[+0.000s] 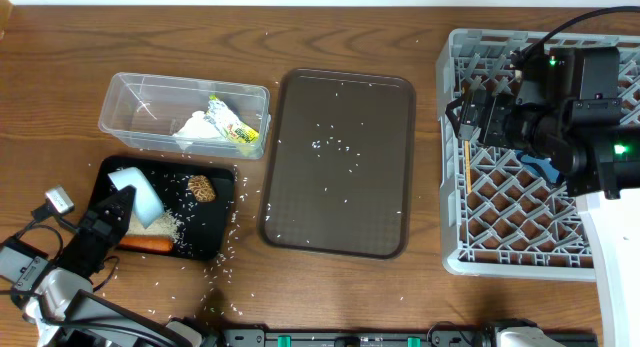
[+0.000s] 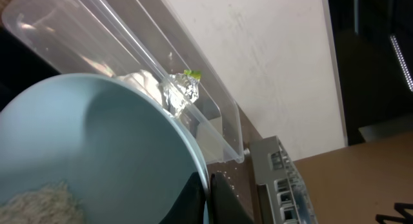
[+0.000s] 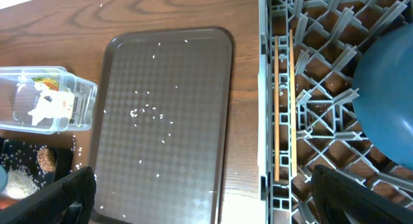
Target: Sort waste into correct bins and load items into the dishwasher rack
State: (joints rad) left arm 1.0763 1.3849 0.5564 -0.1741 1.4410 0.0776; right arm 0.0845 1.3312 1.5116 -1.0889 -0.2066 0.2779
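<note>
Left jaws clamp the tilted bowl (image 1: 143, 197) over the black tray (image 1: 216, 239), right jaws gape open; the rim grip, seemingly thin, could slip, scattering rice (image 1: 170, 225).

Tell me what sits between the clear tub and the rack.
The brown tray, dotted with rice grains, lies on the table between the tub and the rack. The overhead view shows it best.
</note>
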